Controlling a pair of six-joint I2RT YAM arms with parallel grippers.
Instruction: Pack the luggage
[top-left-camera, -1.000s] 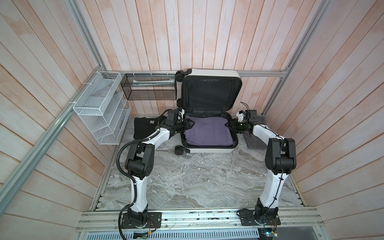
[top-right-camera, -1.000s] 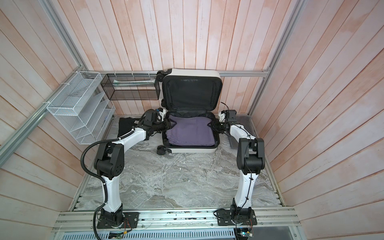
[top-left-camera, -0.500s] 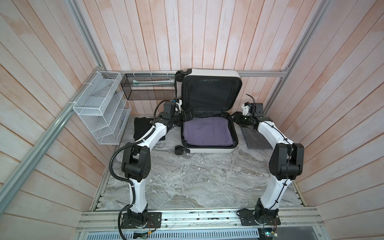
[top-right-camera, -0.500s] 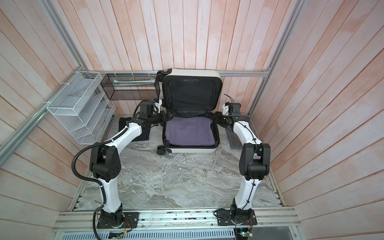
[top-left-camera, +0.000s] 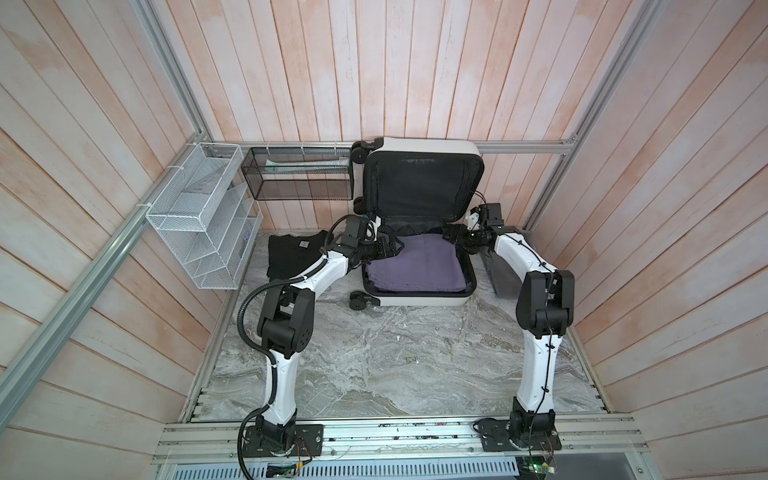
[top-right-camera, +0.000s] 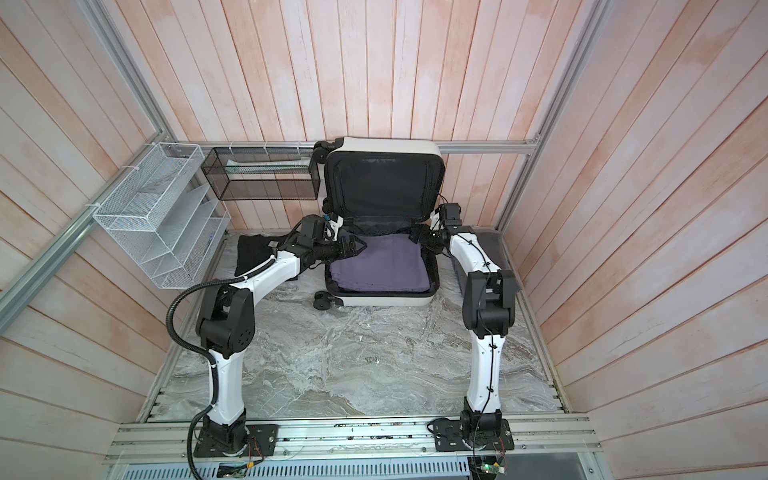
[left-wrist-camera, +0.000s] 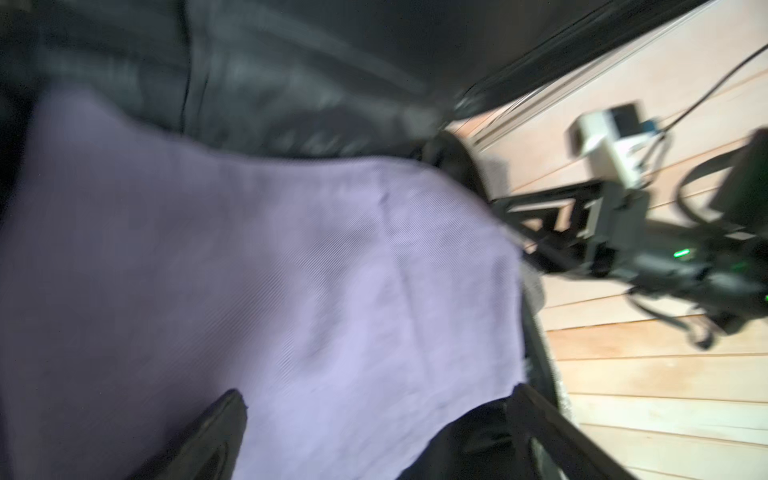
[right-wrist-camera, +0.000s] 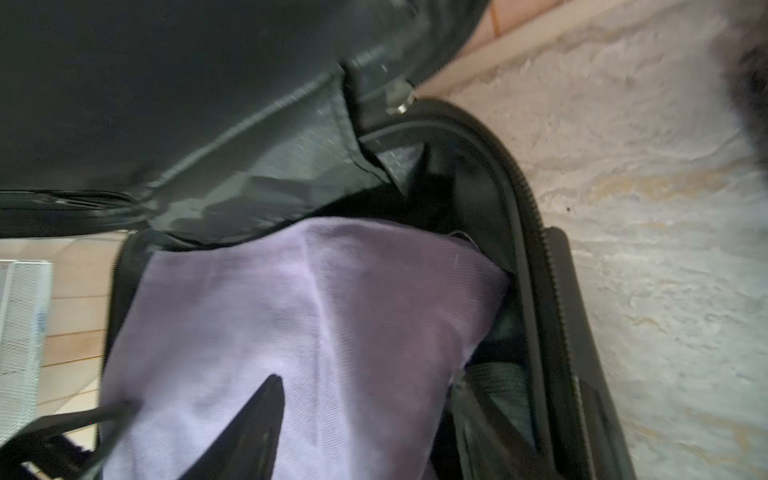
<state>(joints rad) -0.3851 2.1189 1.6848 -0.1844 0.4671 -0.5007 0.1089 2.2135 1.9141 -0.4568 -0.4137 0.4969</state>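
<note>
The left gripper (top-left-camera: 395, 248) has its jaws spread wide. In the left wrist view its two black fingers (left-wrist-camera: 210, 434) stand far apart, and the purple cloth (left-wrist-camera: 249, 270) lies flat across the gap with nothing pinched. The blur hides whether the tips touch the fabric. In both top views this claw sits over the left rear part of the cloth, just inside the case's left rim.

The right gripper (top-left-camera: 454, 240) is parted too, but less widely. The right wrist view shows one finger (right-wrist-camera: 262, 415) above the cloth near its corner, empty, and contact is unclear. In both top views it sits at the right rear corner of the lower shell.

The luggage (top-left-camera: 415, 300) lies open in the upper middle of both top views, at the back of the marble table (top-left-camera: 395, 365). Its lower shell lies flat and holds the folded cloth. Its lid stands upright against the plank wall, black lining showing.

Just left of it a black garment (top-left-camera: 291, 253) lies on the table. To its right is a dark grey item (top-left-camera: 500, 276). In the upper left of the frame hang a black mesh basket (top-left-camera: 299, 178) and a white wire rack (top-left-camera: 199, 232).
</note>
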